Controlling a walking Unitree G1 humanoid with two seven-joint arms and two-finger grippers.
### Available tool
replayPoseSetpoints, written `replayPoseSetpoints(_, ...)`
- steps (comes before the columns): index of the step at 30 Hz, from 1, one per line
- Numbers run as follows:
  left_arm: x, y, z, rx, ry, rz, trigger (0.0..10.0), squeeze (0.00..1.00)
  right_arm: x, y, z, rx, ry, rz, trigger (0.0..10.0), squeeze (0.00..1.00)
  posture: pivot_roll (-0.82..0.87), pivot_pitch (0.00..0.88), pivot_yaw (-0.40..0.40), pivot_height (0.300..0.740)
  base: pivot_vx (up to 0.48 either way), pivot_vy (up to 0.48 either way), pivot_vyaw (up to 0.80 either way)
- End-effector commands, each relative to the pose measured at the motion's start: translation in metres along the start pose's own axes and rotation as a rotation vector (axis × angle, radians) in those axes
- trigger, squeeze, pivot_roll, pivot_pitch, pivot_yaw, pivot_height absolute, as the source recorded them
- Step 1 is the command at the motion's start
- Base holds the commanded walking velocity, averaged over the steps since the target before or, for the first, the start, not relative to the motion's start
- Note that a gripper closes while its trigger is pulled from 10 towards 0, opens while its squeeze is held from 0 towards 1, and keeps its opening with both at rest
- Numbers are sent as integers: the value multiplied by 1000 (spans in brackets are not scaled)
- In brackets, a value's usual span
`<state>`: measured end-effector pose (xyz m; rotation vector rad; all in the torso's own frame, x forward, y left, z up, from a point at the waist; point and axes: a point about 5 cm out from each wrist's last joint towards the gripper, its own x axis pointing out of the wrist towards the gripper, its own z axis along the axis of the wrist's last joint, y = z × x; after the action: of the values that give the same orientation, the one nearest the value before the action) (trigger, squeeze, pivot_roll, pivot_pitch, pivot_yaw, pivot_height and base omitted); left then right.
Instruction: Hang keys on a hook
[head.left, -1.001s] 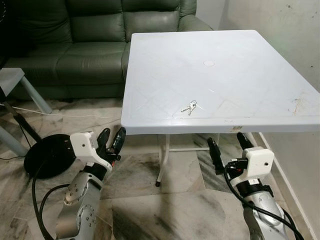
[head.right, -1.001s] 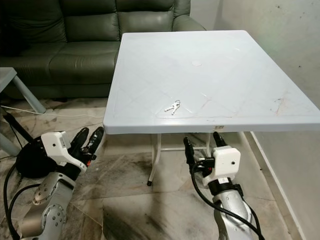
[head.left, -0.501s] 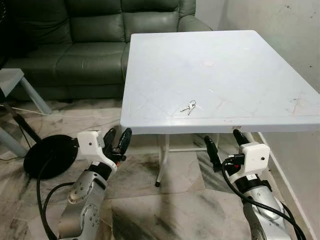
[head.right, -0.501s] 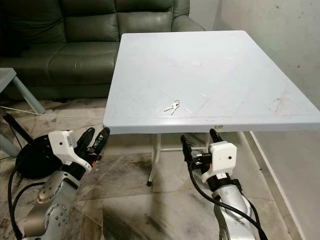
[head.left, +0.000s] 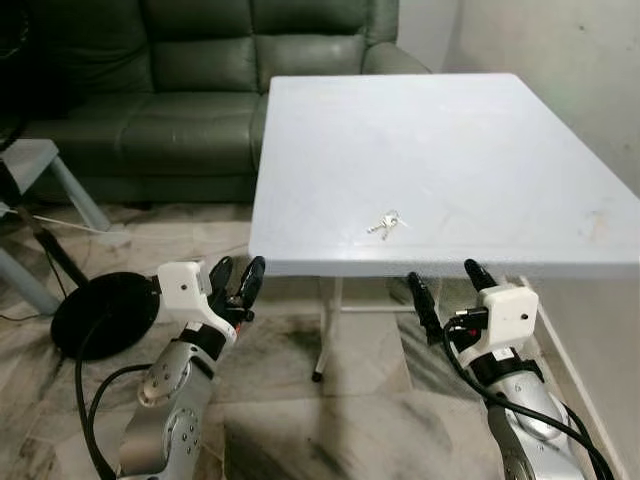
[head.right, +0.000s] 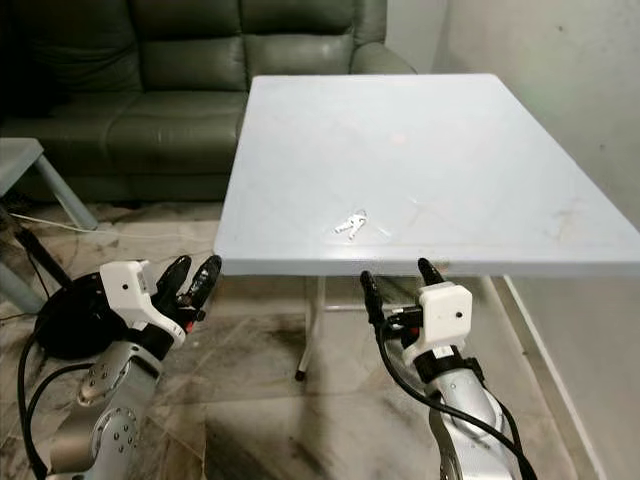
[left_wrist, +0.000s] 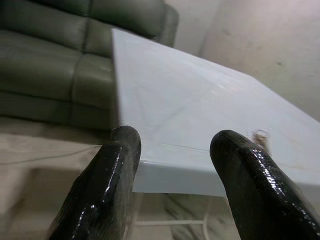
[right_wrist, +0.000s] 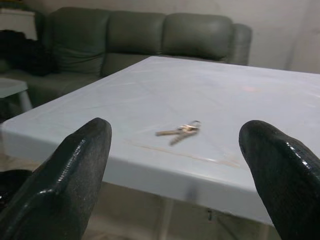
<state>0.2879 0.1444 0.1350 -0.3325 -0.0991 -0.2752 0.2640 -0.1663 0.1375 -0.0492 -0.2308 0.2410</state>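
Note:
A small bunch of keys (head.left: 384, 224) lies flat on the white plastic table (head.left: 450, 140), close to its near edge. My right gripper (head.left: 448, 286) is open and held just above and in front of that edge, a little right of the keys; its wrist view has the keys (right_wrist: 179, 132) between its two fingers (right_wrist: 70, 170). My left gripper (head.left: 237, 279) is open too, low at the table's near left corner, with nothing between its fingers (left_wrist: 107, 175). No hook is in sight.
A dark green sofa (head.left: 180, 90) stands behind the table on the left. A black round stand base (head.left: 100, 312) and a grey side table's leg (head.left: 75, 190) are on the marble floor at left. A pale wall (head.left: 560, 50) runs along the right.
The camera has shifted slightly and the picture is blurred. Both grippers have risen a little and moved towards the table's near edge over the last second; the keys have not moved.

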Motion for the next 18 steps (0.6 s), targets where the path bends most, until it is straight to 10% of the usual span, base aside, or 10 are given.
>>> replayPoseSetpoints(1,2,0,2,10,0,3,10000,0,1,3,5,7,-18,14,10000,0,36,103,-7,740,322,270,0)
replayPoseSetpoints(18,4,-2,2,4,-1,-2,10000,0,2,3,4,0,-13,27,10000,0,34,99,-9,740,321,286,0)
